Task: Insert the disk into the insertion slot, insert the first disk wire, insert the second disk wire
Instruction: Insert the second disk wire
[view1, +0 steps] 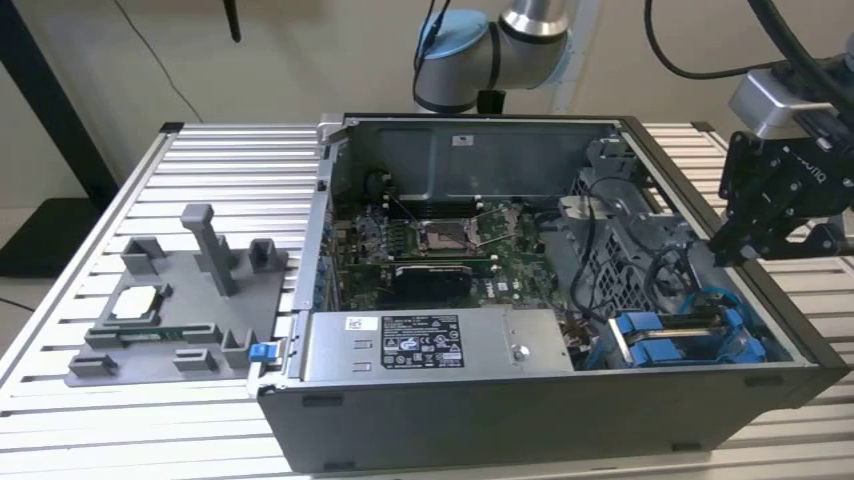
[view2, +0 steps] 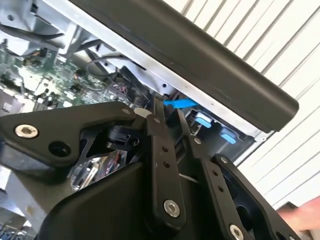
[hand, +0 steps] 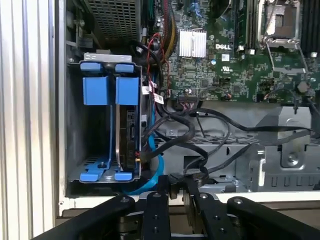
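Exterior view: the insertion slot (view1: 681, 335), a blue-railed drive cage, sat at lower right inside the open computer case (view1: 534, 430). Beyond the case's right wall, at centre right, hung the gripper (view1: 738, 250), fingers open and empty. The motherboard (view1: 441, 245) lay farther back, at centre.

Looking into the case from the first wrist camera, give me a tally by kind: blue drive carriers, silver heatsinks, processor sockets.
Blue drive carriers: 2
Silver heatsink: 1
Processor socket: 1
Total: 4
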